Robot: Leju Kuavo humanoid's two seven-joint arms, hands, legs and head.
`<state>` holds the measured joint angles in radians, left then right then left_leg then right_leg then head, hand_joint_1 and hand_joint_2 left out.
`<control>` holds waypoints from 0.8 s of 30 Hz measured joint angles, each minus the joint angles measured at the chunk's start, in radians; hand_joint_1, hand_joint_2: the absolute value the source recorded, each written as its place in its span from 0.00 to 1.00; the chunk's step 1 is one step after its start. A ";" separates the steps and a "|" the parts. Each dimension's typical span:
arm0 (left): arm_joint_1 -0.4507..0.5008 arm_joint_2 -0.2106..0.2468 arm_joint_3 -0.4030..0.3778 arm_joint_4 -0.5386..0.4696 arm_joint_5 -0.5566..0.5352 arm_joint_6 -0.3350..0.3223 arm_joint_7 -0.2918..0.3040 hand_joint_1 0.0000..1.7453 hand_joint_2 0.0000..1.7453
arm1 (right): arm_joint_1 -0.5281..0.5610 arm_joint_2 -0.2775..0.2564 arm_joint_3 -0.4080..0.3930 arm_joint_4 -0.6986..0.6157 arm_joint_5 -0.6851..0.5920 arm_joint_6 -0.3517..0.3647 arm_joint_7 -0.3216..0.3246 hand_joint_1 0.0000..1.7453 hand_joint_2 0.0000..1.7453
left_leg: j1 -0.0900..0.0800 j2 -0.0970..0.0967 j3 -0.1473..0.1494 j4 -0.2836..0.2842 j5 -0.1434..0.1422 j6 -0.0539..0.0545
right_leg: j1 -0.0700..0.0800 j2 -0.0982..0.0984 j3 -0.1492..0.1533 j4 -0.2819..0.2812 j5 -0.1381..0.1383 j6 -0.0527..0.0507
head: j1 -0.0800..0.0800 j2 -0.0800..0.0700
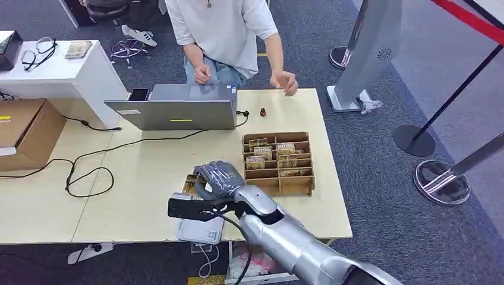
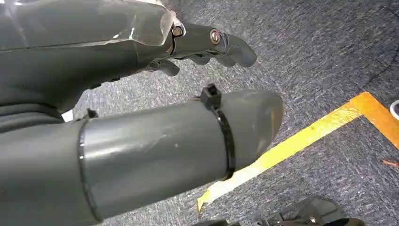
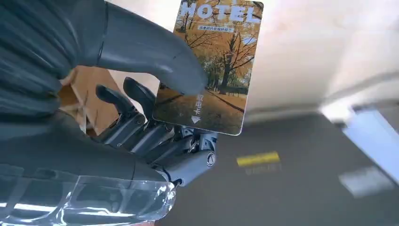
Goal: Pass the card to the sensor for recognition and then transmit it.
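Observation:
My right hand (image 1: 220,178) hovers over the middle of the wooden table (image 1: 136,178), just left of the card box. It pinches a hotel card (image 3: 211,70) printed with autumn trees between thumb and fingers (image 3: 155,141); an edge of the card (image 1: 190,181) peeks out left of the hand. The white sensor unit (image 1: 199,230) lies at the table's front edge, below and slightly nearer than the hand. My left hand (image 2: 117,70) hangs over grey carpet with its fingers loosely apart and nothing in it.
A wooden compartment box (image 1: 278,161) holding several cards stands right of the hand. A grey laptop (image 1: 178,107) with black cables sits at the back. A person (image 1: 220,29) sits behind the table. A small red object (image 1: 262,111) lies near them.

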<state>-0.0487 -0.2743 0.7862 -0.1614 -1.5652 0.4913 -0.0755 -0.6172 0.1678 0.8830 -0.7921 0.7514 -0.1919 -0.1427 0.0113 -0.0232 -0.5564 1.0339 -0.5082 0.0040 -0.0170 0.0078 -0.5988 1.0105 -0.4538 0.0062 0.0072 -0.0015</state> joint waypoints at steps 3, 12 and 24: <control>0.000 0.000 -0.025 0.000 0.000 -0.001 0.000 0.00 0.00 | 0.003 -0.019 -0.058 -0.087 -0.038 0.004 -0.024 1.00 1.00 | 0.000 0.000 0.000 0.000 0.000 0.000 | 0.000 0.000 0.000 0.000 0.000 0.000 | 0.000 0.000; 0.003 0.000 -0.140 0.000 0.000 -0.008 0.003 0.00 0.00 | 0.009 -0.050 -0.186 -0.220 0.245 -0.374 0.004 1.00 1.00 | 0.000 0.000 0.000 0.000 0.000 0.000 | 0.000 0.000 0.000 0.000 0.000 0.000 | 0.000 0.000; 0.001 -0.003 -0.321 0.000 0.000 -0.043 0.042 0.00 0.00 | 0.000 -0.053 -0.376 -0.223 0.811 -0.502 0.232 1.00 1.00 | 0.000 0.000 0.000 0.000 0.000 0.000 | 0.000 0.000 0.000 0.000 0.000 0.000 | 0.000 0.000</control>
<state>-0.0475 -0.2777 0.4650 -0.1617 -1.5652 0.4486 -0.0332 -0.6177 0.1148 0.5066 -1.0151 1.5622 -0.6943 0.0897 0.0112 -0.0232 -0.5565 1.0339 -0.5082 0.0040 -0.0171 0.0078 -0.5989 1.0104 -0.4537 0.0062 0.0069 -0.0015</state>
